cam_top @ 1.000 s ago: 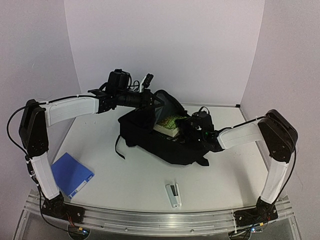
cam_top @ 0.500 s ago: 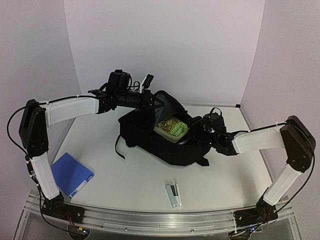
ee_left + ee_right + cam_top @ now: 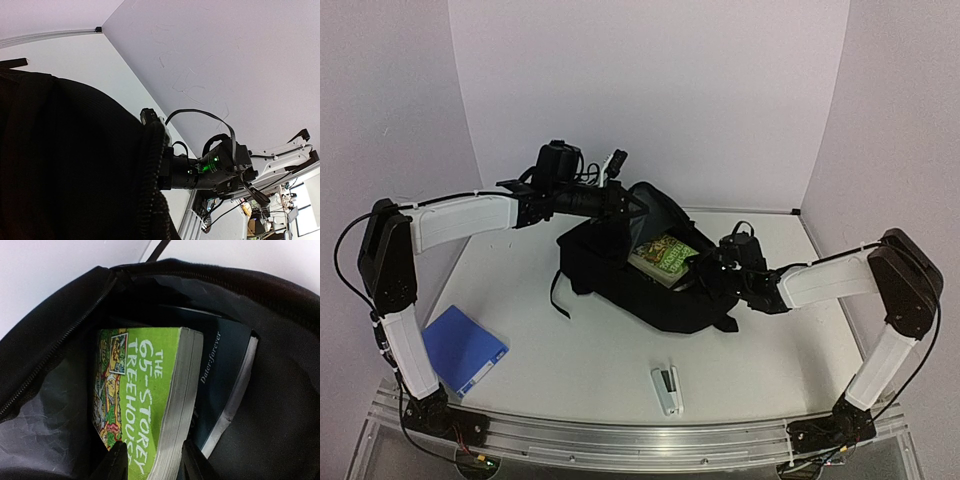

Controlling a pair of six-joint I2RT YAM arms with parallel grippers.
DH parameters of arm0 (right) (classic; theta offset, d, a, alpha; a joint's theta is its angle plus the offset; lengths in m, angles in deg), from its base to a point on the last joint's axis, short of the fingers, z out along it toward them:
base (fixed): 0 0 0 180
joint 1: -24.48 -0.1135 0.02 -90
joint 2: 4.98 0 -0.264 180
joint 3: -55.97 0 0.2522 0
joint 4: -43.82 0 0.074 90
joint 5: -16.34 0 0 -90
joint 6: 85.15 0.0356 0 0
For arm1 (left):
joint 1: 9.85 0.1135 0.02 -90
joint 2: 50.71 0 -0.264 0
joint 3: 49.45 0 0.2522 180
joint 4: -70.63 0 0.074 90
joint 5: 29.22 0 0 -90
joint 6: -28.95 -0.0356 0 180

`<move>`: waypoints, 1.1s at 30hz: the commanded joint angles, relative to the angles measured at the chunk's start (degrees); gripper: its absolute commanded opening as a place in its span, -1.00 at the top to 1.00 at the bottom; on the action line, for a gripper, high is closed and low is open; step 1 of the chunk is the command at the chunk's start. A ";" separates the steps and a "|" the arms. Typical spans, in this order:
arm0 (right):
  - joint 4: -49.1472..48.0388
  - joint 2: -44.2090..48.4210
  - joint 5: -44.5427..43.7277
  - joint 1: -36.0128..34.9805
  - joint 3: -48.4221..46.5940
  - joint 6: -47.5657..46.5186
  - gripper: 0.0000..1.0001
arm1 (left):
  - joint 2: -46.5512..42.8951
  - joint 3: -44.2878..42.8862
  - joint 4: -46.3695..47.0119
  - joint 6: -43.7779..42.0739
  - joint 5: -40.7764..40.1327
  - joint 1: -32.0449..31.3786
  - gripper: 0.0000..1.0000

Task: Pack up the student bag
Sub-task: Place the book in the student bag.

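Top external view: the student bag (image 3: 650,295) lies mid-table (image 3: 570,360), its mouth lifted open. The left gripper (image 3: 625,203) is clenched on the bag's raised flap. The right gripper (image 3: 152,462) straddles the green book (image 3: 145,390), which stands inside the bag beside a dark book (image 3: 225,365). Its fingers do not yet squeeze the green book.

The top camera looks down from above and behind the arm bases over the whole surface (image 3: 570,370). The left wrist camera sits close against the student bag (image 3: 65,160), facing across at the right arm (image 3: 210,170). The right wrist camera peers closely into the bag's opening, also seen from above.
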 commanded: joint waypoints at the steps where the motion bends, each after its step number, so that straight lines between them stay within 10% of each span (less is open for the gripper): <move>1: -0.73 -2.35 2.16 -0.37 -3.12 -1.04 0.34 | -2.48 -0.39 5.21 -0.51 1.79 -0.52 1.00; 11: -1.90 -7.97 4.67 -0.38 -8.60 -1.98 0.63 | -2.11 -0.45 4.33 -0.90 1.79 -0.54 1.00; 33: -2.52 -6.76 -0.26 -0.38 -12.31 -7.24 0.47 | -0.18 2.48 4.68 6.63 1.41 5.68 1.00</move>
